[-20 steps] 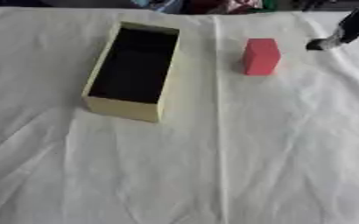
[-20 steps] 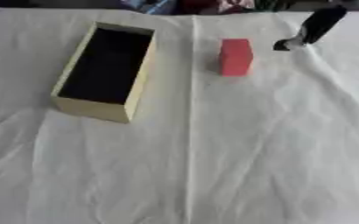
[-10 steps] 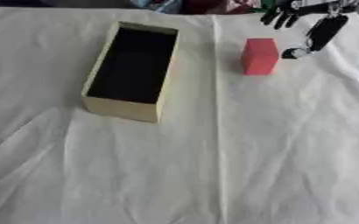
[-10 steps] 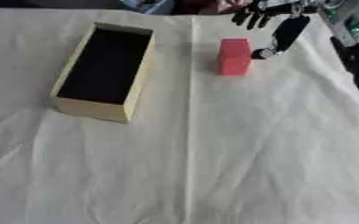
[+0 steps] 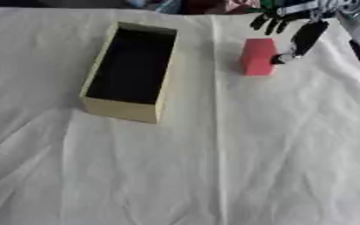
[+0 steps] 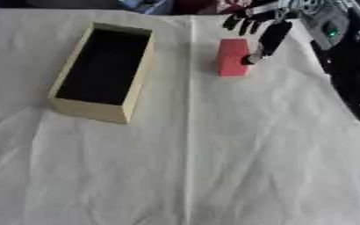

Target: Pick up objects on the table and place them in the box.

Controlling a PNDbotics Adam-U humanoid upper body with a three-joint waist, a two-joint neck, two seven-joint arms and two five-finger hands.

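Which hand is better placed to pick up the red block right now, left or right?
The right. The right hand is already at the red block, its thumb at the block's right side and its fingers spread above the far edge. The left hand shows in neither view. The box lies to the block's left.

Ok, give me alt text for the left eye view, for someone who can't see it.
The robot's right hand reaches in from the upper right, fingers spread above and behind a red block and thumb beside its right face, not yet closed on it. To the left, an open, empty cardboard box sits on a wrinkled white cloth. The left hand is out of view.
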